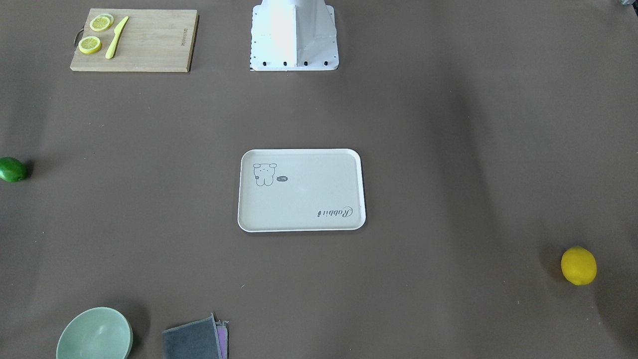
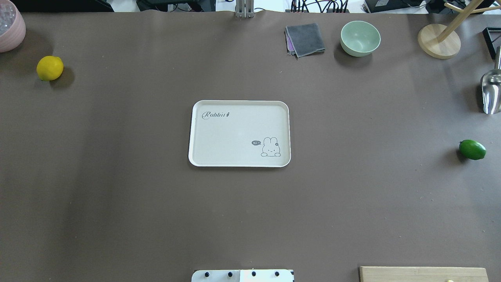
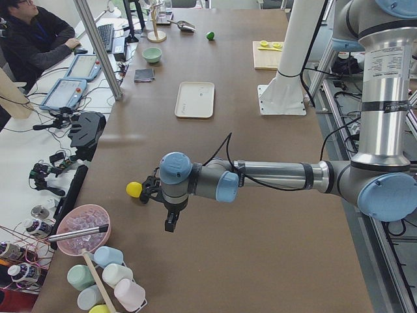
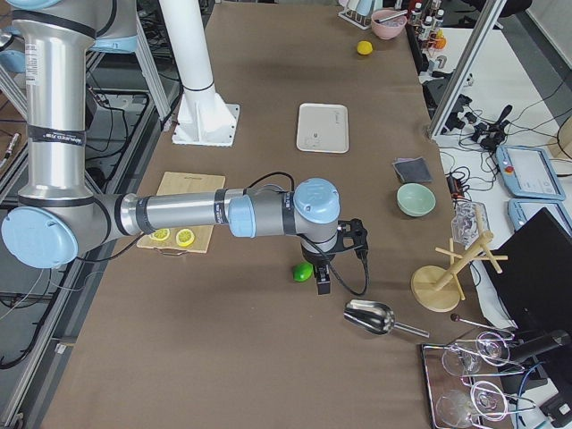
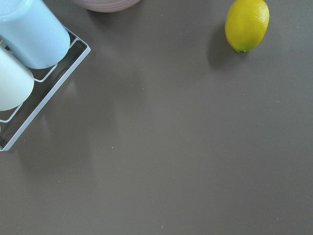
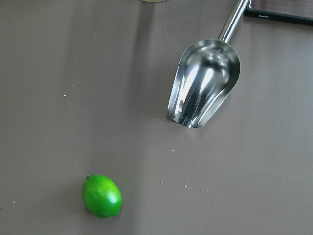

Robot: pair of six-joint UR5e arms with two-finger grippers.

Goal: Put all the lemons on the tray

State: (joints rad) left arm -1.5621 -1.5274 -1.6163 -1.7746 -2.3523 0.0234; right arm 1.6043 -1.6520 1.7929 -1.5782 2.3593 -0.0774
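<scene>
**tablewatcher:** So where's everything sitting?

**ur5fan:** Neither lemon is on the tray (image 2: 235, 129), which lies in the middle of the table. The yellow lemon (image 2: 49, 68) is near the far corner at the robot's left end, close to a pink bowl (image 2: 9, 29). The green lemon (image 2: 472, 149) sits toward the robot's right end, with a metal scoop (image 2: 491, 94) a little further toward the far edge.

**tablewatcher:** And the claws?

**ur5fan:** The left gripper (image 3: 170, 225) hangs high above the table, off to the side of the yellow lemon, and the right gripper (image 4: 323, 286) also high up, near the green one. I can't tell whether either is spread or closed (they only show up small in the side cameras). Both fruits lie on the brown tabletop in the wrist views.

**tablewatcher:** Other stuff?

**ur5fan:** A bamboo cutting board (image 1: 133, 40) lies along the robot's own edge, toward its right end, with two lemon slices (image 1: 100, 22) and a yellow knife (image 1: 116, 37) on it. A green bowl (image 2: 360, 38) and a folded grey cloth (image 2: 305, 39) sit side by side along the far edge.
</scene>
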